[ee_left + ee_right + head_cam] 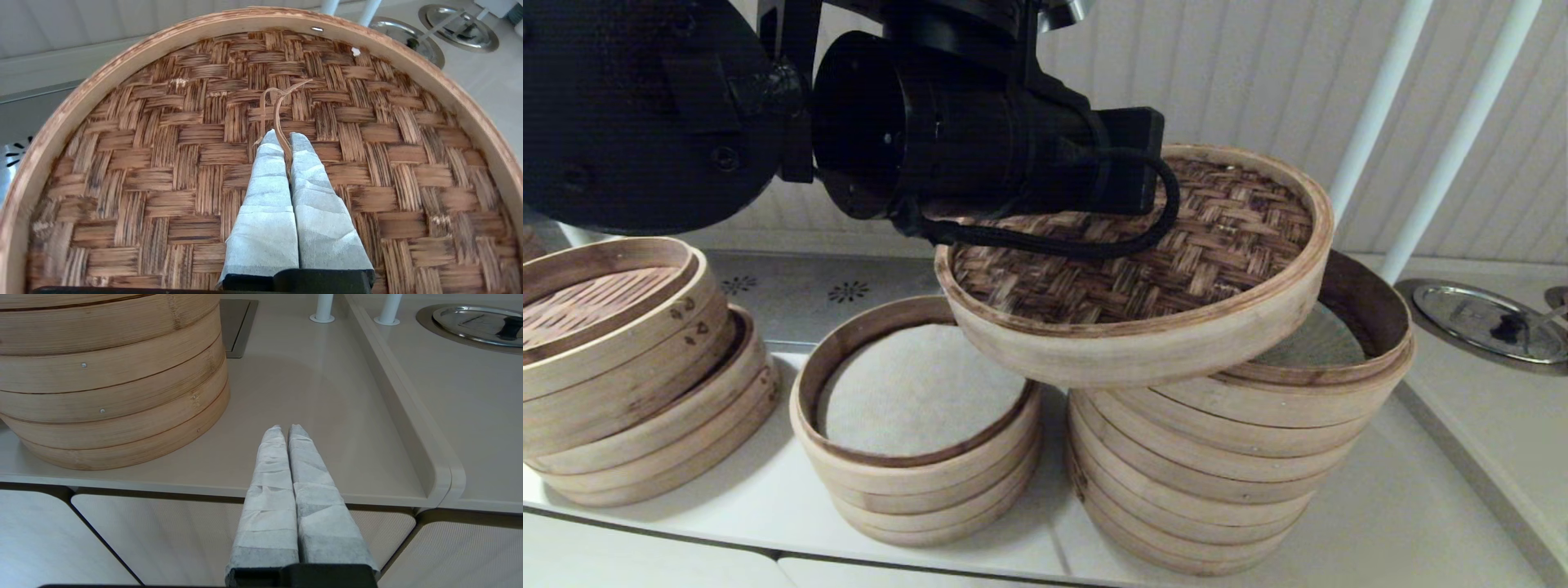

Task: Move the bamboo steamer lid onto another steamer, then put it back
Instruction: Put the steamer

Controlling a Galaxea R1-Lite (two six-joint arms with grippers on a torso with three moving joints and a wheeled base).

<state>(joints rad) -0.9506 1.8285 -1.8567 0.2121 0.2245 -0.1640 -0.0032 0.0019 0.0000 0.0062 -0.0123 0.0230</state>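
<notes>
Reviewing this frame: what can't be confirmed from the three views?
- Head view: the left gripper is hidden behind its own arm.
- Head view: whether the bamboo steamer lid touches the tallest steamer is unclear; the lid covers the contact.
- Left wrist view: the lid fills the view, hiding everything beneath.

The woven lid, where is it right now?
In the head view the bamboo steamer lid hangs tilted from the left gripper, partly over the tallest steamer stack on the right, beside the cloth-lined stack.
</notes>
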